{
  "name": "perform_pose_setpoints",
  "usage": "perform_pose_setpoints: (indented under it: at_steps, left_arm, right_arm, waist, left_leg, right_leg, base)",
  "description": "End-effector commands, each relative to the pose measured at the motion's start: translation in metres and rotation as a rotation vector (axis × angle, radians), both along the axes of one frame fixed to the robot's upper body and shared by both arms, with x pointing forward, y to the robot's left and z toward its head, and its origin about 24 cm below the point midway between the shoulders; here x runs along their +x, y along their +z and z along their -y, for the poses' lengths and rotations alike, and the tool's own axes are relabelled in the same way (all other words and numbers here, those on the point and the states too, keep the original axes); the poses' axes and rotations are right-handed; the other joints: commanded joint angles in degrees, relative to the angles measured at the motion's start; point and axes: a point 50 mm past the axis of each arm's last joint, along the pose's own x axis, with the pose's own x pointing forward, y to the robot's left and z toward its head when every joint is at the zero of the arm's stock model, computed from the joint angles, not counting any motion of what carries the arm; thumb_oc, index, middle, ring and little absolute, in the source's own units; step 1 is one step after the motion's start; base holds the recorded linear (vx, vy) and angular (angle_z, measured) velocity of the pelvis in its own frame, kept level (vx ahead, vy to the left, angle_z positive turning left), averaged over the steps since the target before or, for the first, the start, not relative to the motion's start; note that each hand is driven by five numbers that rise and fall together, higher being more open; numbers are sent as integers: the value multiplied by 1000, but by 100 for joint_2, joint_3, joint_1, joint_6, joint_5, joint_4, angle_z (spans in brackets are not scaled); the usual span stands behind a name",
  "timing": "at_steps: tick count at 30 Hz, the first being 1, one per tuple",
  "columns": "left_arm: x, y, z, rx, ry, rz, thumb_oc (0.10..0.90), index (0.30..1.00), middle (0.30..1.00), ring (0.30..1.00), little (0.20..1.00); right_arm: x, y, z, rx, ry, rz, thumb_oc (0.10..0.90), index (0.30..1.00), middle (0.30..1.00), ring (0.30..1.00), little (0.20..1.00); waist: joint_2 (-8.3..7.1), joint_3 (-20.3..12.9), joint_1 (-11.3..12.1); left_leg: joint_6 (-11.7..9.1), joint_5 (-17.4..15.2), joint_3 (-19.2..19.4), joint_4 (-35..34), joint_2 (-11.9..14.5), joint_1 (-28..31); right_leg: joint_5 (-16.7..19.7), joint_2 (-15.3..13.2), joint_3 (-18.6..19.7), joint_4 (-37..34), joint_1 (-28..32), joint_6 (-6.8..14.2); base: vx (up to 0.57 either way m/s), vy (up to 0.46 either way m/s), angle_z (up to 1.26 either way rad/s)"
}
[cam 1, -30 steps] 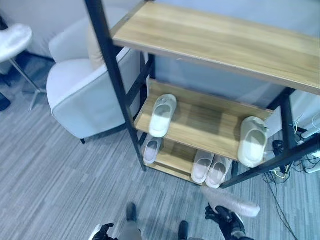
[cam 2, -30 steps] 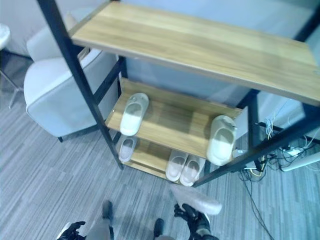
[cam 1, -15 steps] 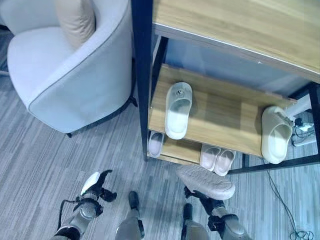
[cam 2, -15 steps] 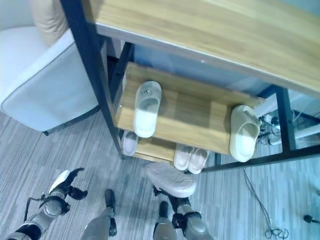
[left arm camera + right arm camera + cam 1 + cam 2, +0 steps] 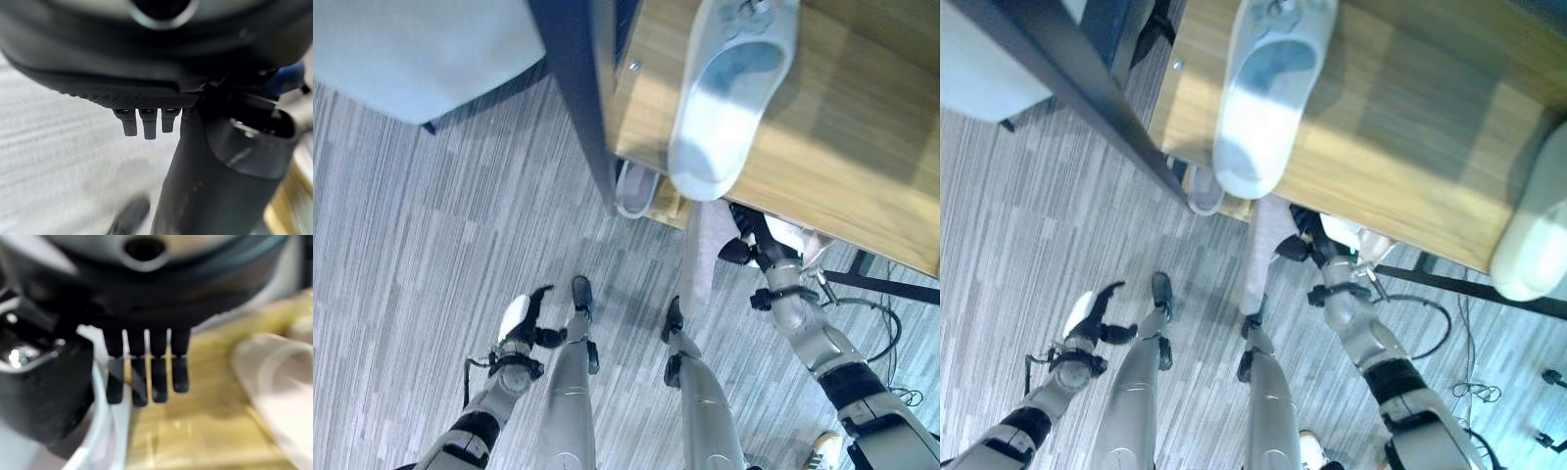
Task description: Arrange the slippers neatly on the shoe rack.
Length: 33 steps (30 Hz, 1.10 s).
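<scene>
Slipper (image 5: 729, 93) overhanging shelf edge (image 5: 783, 211), above right hand (image 5: 759, 245).

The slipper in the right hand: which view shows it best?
The left eye view: the slipper hangs edge-on from the right hand under the shelf. The right eye view shows the same. The right wrist view shows a pale rim beside the fingers.

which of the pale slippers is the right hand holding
The pale slipper under the wooden shelf edge, in the right hand; the white slipper lies free on that shelf.
</scene>
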Motion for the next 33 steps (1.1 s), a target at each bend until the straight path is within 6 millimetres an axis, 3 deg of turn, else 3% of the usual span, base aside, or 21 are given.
perform_pose_setpoints:
  at_steps: [1, 4, 6, 13, 15, 17, 22, 23, 28, 31, 33]
  left_arm:
    - [-13, 8, -24, -43, 205, 157, 800, 900, 900, 900, 900]
    - [-14, 21, -37, -32, 328, 275, 800, 900, 900, 900, 900]
    - [-19, 30, -45, -4, 400, 363, 800, 900, 900, 900, 900]
    - [-38, 33, -60, -16, 553, 463, 800, 900, 900, 900, 900]
    - [-43, 39, -74, -48, 646, 511, 800, 900, 900, 900, 900]
    - [-43, 41, -77, -55, 666, 525, 800, 900, 900, 900, 900]
    - [-47, 45, -89, -77, 723, 540, 800, 900, 900, 900, 900]
    - [-48, 49, -94, -126, 763, 573, 800, 900, 900, 900, 900]
    - [-44, 62, -101, -239, 821, 664, 800, 900, 900, 900, 900]
    - [-34, 78, -100, -294, 810, 742, 800, 900, 900, 900, 900]
    - [-26, 103, -98, -307, 746, 836, 800, 900, 900, 900, 900]
  right_arm:
    - [-14, 23, -5, -95, -21, 226, 400, 300, 300, 300, 300]
    - [-9, 48, 0, -255, -93, 347, 400, 300, 300, 300, 300]
    - [-11, 66, 13, -361, -181, 433, 400, 300, 300, 300, 300]
    - [-22, 83, 29, -382, -254, 506, 400, 300, 300, 300, 300]
    - [-26, 101, 34, -422, -286, 568, 400, 300, 300, 300, 300]
    - [-28, 106, 34, -431, -294, 584, 400, 300, 300, 300, 300]
    - [-47, 152, 33, -480, -329, 739, 400, 300, 300, 300, 300]
    - [-50, 172, 30, -484, -324, 786, 400, 300, 300, 300, 300]
    - [-49, 201, 21, -484, -291, 844, 400, 300, 300, 300, 300]
    - [-47, 219, 8, -469, -255, 877, 400, 300, 300, 300, 300]
    - [-41, 239, 3, -474, -264, 873, 400, 300, 300, 300, 300]
  waist:
    - [38, -680, 35]
    - [121, -769, 92]
    - [190, -842, 125]
    - [233, -893, 190]
    - [249, -959, 195]
    - [257, -981, 193]
    - [243, -1009, 142]
    - [260, -1004, 156]
    - [313, -1010, 193]
    - [299, -785, 218]
    - [249, -510, 265]
  left_leg:
    - [-235, -1313, -211, 1312, 3, -670]
    - [-218, -1485, -306, 1889, 61, -1308]
    - [-165, -1722, -407, 2563, 112, -1782]
    - [-26, -2288, -569, 4060, 169, -2582]
    - [55, -2621, -693, 4758, 261, -2960]
    - [59, -2727, -721, 5016, 262, -3084]
    - [115, -3115, -858, 6108, 332, -3547]
    - [150, -3286, -945, 6664, 309, -3851]
    - [200, -3598, -1139, 7683, 293, -4453]
    - [228, -3889, -1173, 8357, 296, -4530]
    - [230, -4131, -1241, 8974, 246, -4530]
  right_leg:
    - [-260, -48, 259, 416, -552, 322]
    - [-512, -78, 277, 1042, -1188, 263]
    - [-807, -87, 350, 1767, -1707, 189]
    - [-1453, -1, 483, 3294, -2569, -58]
    - [-1801, 13, 537, 3995, -2964, -150]
    - [-1940, 25, 570, 4278, -3108, -194]
    - [-2386, 43, 705, 5382, -3601, -381]
    - [-2570, 75, 752, 5901, -3905, -454]
    - [-2972, 117, 869, 6977, -4516, -588]
    - [-3253, 113, 1032, 7787, -4705, -673]
    - [-3524, 144, 1247, 8547, -4834, -753]
  base:
    - [72, -70, 17]
    - [13, -57, 5]
    - [39, -53, 7]
    - [42, -44, -2]
    - [88, -38, -15]
    - [68, -31, -5]
    - [85, -38, -2]
    - [79, -31, -2]
    - [87, -13, -4]
    - [118, -9, -5]
    - [134, 15, 3]
